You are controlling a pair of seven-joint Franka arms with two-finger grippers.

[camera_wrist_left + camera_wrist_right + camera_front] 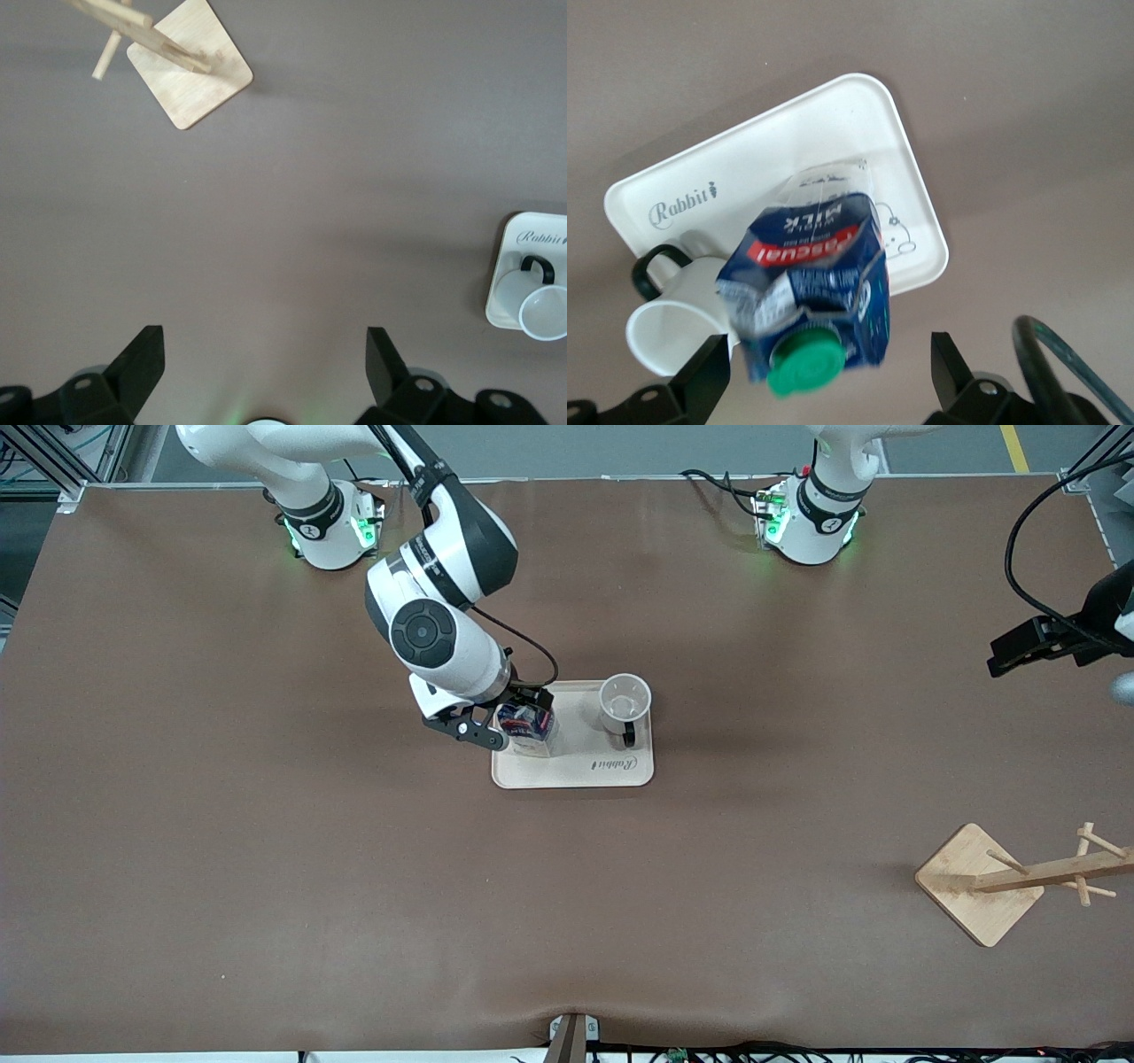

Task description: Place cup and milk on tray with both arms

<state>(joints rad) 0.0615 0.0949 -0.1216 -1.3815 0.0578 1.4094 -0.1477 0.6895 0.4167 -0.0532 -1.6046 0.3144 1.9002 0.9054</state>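
The right gripper (516, 717) is positioned over the tray's end toward the right arm's side of the table. Its fingers (700, 376) are spread wide on either side of the milk (811, 288), and a visible gap is seen between each finger and the carton, so no grip is applied. The left gripper (266, 367) is over bare table at the left arm's end, with its fingers (142, 359) fully apart and nothing between them; this arm is moving.

The table (266, 868) is covered in brown. The wooden rack (1019, 877) is located toward the left arm's end, nearer to the front camera than the tray. The tray (576, 766) is located near the table's middle. The milk (527, 726) is stood upright on the tray, green cap uppermost. The cup (625, 704) is stood upright on the tray, beside the milk toward the left arm's end, with its black handle turned toward the front camera.
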